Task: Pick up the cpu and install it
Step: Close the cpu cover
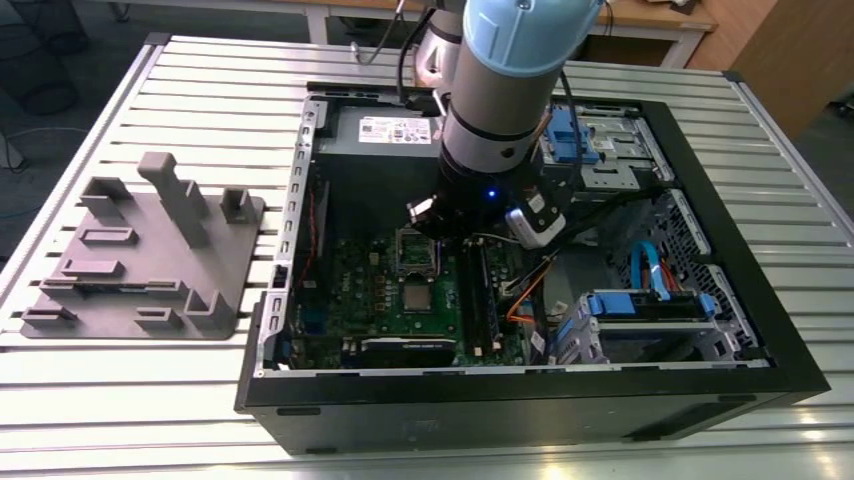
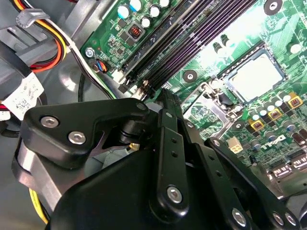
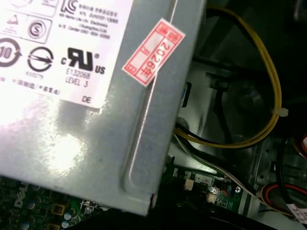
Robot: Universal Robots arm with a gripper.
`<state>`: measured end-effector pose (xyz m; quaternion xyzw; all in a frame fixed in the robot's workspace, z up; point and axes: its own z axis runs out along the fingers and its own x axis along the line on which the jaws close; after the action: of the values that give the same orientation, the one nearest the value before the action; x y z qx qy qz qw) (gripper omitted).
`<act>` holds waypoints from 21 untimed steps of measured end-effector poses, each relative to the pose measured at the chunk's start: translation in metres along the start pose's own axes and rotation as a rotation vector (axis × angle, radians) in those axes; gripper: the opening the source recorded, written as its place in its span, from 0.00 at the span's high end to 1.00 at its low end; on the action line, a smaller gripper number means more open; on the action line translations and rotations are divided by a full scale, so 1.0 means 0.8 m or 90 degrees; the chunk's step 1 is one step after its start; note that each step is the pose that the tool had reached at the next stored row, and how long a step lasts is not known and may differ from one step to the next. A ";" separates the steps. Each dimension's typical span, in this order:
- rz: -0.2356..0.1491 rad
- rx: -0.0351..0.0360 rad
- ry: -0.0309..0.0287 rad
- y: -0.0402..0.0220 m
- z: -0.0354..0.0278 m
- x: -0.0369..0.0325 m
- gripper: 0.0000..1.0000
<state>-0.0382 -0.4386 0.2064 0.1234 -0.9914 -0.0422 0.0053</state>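
Observation:
The cpu [image 1: 418, 297] [image 2: 254, 76], a flat silvery square, lies within the socket frame on the green motherboard [image 1: 360, 290] inside the open computer case [image 1: 534, 400]. The socket's metal retention plate [image 2: 211, 103] stands raised beside it. My gripper [image 1: 447, 228] [image 2: 165, 96] hangs above the board, just beyond the socket toward the case's back. It is apart from the cpu. Its black fingers [image 2: 168, 129] meet in a narrow tip with nothing between them.
Dark memory slots [image 2: 192, 38] run beside the socket. The grey power supply [image 1: 387, 130] [image 3: 72, 120] sits at the case's back, with yellow cables [image 3: 268, 96] next to it. A grey plastic fixture [image 1: 147, 260] lies on the slatted table at the exterior view's left. Blue-tabbed drive cages [image 1: 654, 305] fill the case's other side.

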 end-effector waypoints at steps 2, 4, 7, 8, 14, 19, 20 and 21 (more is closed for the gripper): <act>0.000 0.0000 0.0000 0.0000 0.0000 0.0000 0.89; 0.000 -0.0002 -0.0002 0.0001 0.0002 -0.0005 0.89; 0.000 0.0000 -0.0001 0.0002 0.0000 -0.0020 0.89; 0.000 0.0000 0.0000 0.0003 0.0000 -0.0029 0.89; 0.000 0.0001 0.0000 0.0018 -0.0003 -0.0057 0.89; 0.000 0.0000 -0.0001 0.0083 -0.0001 -0.0073 0.89; 0.000 -0.0001 -0.0002 0.0097 0.0000 -0.0077 0.89; 0.000 0.0000 -0.0001 0.0108 0.0001 -0.0080 0.89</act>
<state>-0.0342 -0.4287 0.2070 0.1236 -0.9914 -0.0423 0.0052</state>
